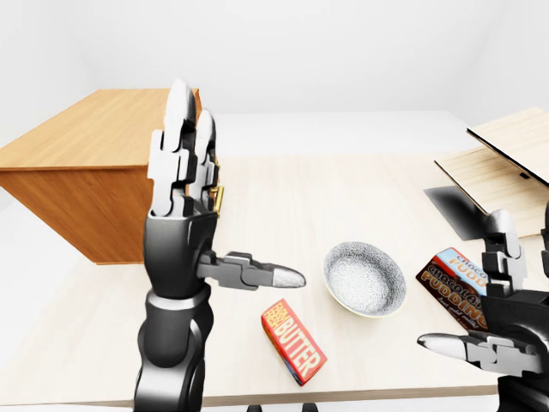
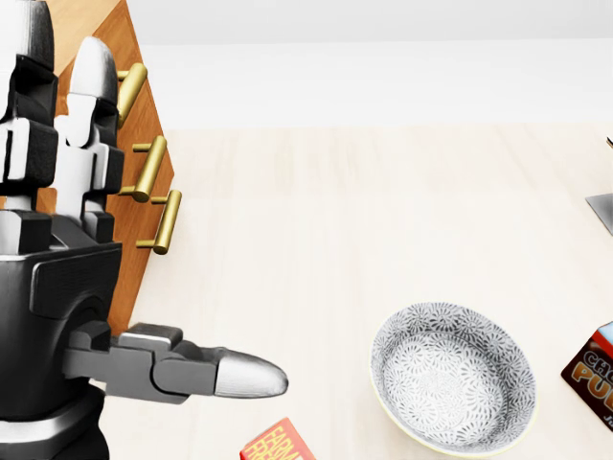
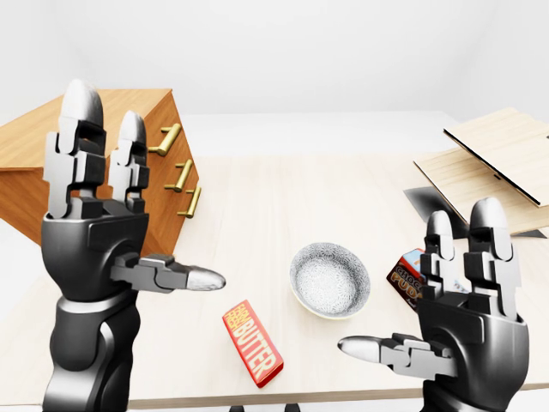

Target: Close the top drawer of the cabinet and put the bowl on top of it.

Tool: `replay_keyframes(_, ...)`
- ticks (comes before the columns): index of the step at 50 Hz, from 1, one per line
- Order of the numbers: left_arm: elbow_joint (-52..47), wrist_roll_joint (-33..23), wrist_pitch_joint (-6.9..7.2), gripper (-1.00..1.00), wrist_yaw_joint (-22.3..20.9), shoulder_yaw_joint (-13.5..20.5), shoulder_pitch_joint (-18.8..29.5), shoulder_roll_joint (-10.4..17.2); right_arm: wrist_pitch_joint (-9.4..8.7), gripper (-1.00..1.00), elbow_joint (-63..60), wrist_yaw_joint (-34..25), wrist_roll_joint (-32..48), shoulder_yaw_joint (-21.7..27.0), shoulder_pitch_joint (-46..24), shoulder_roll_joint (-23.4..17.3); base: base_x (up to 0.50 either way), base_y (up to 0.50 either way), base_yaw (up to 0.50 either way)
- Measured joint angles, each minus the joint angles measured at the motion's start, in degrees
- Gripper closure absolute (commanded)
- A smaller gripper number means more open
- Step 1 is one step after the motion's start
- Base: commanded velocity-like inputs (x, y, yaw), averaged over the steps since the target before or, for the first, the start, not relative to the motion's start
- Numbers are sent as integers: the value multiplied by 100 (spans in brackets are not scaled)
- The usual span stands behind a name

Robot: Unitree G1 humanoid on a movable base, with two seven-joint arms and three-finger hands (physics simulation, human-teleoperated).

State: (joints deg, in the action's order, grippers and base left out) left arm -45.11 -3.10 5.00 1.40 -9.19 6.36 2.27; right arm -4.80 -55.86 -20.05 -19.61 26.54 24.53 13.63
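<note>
The wooden cabinet (image 3: pixel 34 184) stands on the table at the left, its three brass handles (image 3: pixel 180 174) facing right. From here its drawer fronts look level with each other. The speckled grey bowl (image 3: pixel 329 279) sits upright on the table, right of the cabinet and apart from it. My left hand (image 3: pixel 154 197) is raised in front of the cabinet, open, fingers up and thumb pointing right, holding nothing. My right hand (image 3: pixel 407 283) is raised at the lower right, open and empty, just right of the bowl without touching it.
A red butter box (image 3: pixel 253 342) lies below and left of the bowl. A chocolate pudding box (image 1: pixel 455 287) lies to the bowl's right, partly behind my right hand. Light wooden boards (image 3: pixel 489 163) sit at the far right. The table's near edge (image 3: pixel 257 399) runs along the bottom.
</note>
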Motion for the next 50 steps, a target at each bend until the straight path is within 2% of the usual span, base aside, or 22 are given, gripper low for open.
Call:
replay_keyframes(8, -194, -1130, 0, -100, -269, -655, -20, -271, -20, -100, -47, -15, -108, 129, -24, -3, 0, 0, 0)
replay_keyframes(17, -47, -2063, 0, -100, -524, -1141, 111, -604, -20, -100, -162, -109, -331, 341, -38, -18, 0, 0, 0)
replay_keyframes(27, 356, -2747, 0, -100, -693, -1338, 242, -913, -20, -100, -320, -152, -863, 770, 3, -95, 0, 0, 0)
replay_keyframes(37, 561, -3438, 0, -100, -894, -1498, 424, -1179, -20, -100, -380, -95, -1194, 947, 101, -197, 0, 0, 0)
replay_keyframes(50, 598, -4686, 0, -100, -1110, -2206, 254, -1535, -20, -100, -405, -27, -1465, 1112, 143, -292, 0, 0, 0)
